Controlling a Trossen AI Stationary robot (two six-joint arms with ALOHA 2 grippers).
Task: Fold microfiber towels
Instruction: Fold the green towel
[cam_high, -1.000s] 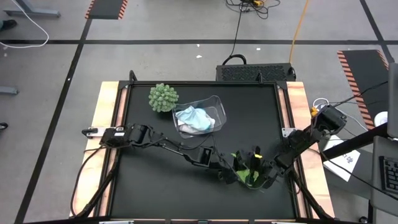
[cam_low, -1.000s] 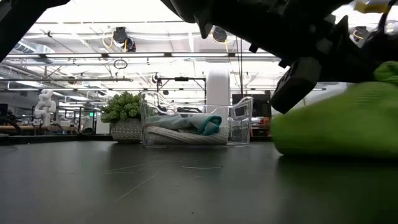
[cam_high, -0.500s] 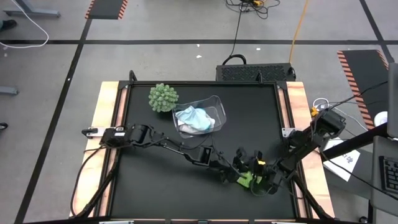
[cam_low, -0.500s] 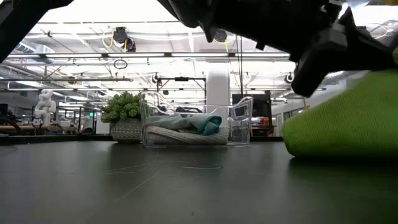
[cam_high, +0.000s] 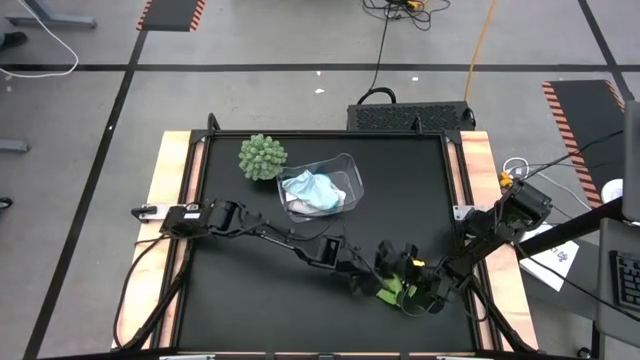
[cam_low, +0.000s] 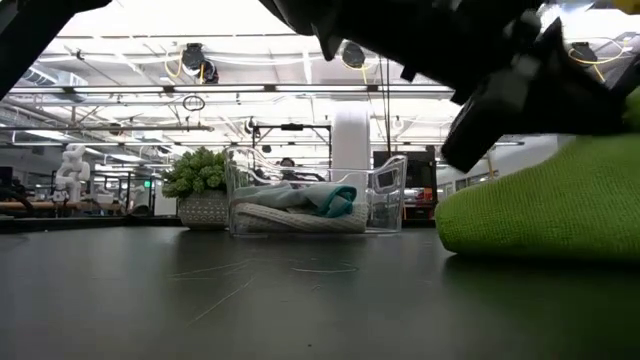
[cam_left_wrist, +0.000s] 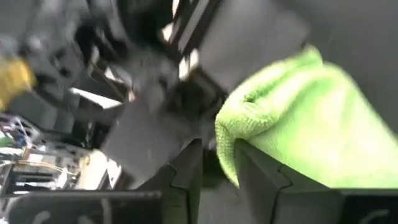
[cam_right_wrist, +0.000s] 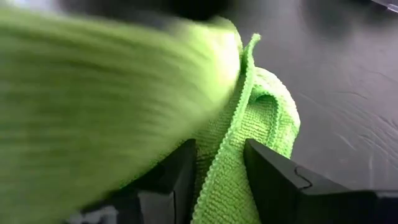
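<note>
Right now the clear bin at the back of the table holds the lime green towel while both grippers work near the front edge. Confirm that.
One detail is wrong: the clear bin holds the white and light blue towels, not the lime green one. The high view shows the lime green towel lying near the table's front edge, between the left gripper and the right gripper. The rest stands.

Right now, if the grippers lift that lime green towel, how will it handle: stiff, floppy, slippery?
Likely floppy: the lime green towel bunches in soft folds on the table. Probably grippy, given its looped pile and stitched hem. Seemingly light; it holds a puffed-up mound.
</note>
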